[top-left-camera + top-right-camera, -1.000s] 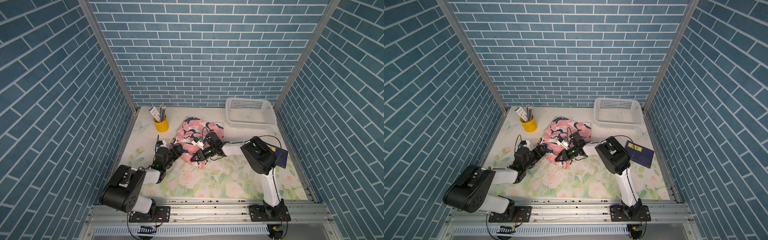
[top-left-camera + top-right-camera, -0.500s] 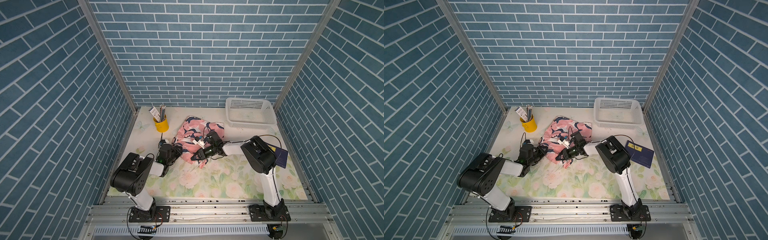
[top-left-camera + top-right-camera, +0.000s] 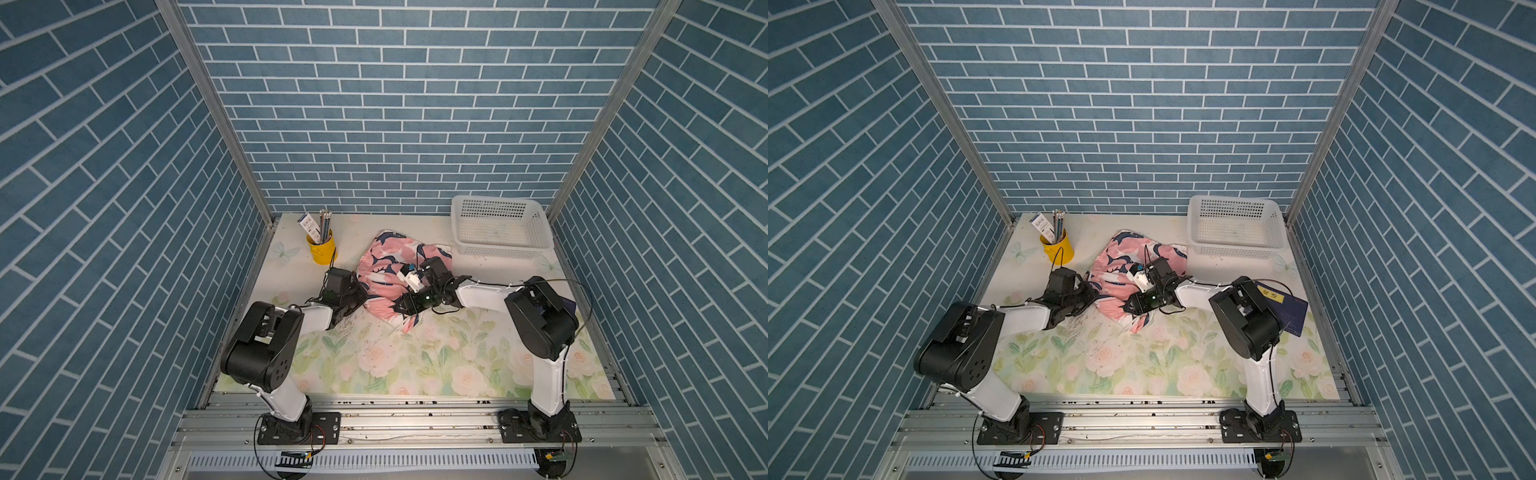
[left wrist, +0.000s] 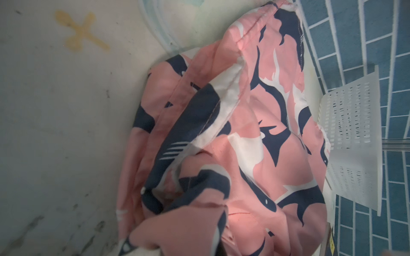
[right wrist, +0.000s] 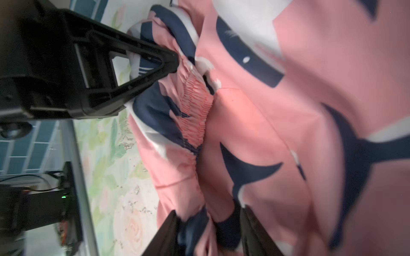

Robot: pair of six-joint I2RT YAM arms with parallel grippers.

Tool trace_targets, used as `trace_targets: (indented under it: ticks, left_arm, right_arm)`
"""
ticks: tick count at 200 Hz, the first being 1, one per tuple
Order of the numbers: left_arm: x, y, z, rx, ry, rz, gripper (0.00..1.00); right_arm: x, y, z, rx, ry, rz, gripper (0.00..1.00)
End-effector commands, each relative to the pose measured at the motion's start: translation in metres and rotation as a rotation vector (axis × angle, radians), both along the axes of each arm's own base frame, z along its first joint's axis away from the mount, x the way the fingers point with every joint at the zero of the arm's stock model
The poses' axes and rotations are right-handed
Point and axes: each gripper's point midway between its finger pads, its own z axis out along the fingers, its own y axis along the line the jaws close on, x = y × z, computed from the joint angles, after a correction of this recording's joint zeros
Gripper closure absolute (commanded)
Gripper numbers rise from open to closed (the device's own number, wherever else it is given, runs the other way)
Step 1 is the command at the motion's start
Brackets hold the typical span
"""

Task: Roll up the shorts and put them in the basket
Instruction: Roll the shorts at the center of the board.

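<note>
Shorts (image 3: pixel 384 270) lie bunched on the floral table mat (image 3: pixel 415 365), between the yellow cup (image 3: pixel 321 251) and the white basket (image 3: pixel 498 249), nearer the basket. We note that the left gripper (image 5: pixel 174 62) has its fingers pressed together, pinching fabric beside the gathered waistband on the heap's left side. The right gripper (image 3: pixel 402 306) sits at the heap's near edge. Its fingers (image 5: pixel 168 230) stand apart, with a fold of fabric between them.
</note>
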Motion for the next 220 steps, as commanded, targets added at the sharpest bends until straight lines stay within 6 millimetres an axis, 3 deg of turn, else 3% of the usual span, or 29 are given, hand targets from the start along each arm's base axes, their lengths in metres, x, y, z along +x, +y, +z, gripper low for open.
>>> trace_targets:
  ticks: [1,32,52,98,172,189,214,220]
  left_arm:
    - [-0.015,0.006,-0.021,0.059,0.109,-0.015,1.0]
    - [-0.013,0.004,-0.018,0.063,0.115,-0.023,1.0]
    - [-0.013,0.002,-0.018,0.063,0.116,-0.026,1.0]
    - [-0.014,0.001,-0.017,0.056,0.119,-0.031,1.0]
    - [-0.013,-0.004,-0.013,0.033,0.114,-0.047,1.0]
    - [-0.013,-0.004,-0.011,0.032,0.11,-0.046,1.0]
    - [-0.012,-0.005,-0.009,0.029,0.106,-0.052,1.0]
    - [-0.012,-0.005,-0.008,0.028,0.101,-0.052,0.93]
  right_arm:
    - [0.003,-0.014,0.012,-0.192,-0.309,0.012,0.51]
    - [-0.019,0.012,0.034,-0.278,-0.639,0.1,0.48]
    - [-0.032,0.03,0.036,-0.292,-0.753,0.157,0.47]
    - [-0.036,0.044,0.008,-0.404,-0.859,0.222,0.42]
    - [-0.022,0.036,-0.042,-0.574,-0.874,0.253,0.4]
    - [-0.015,0.033,-0.052,-0.608,-0.855,0.242,0.49]
    - [-0.008,0.026,-0.069,-0.612,-0.769,0.238,0.81]
    - [-0.01,0.026,-0.07,-0.597,-0.748,0.246,0.86]
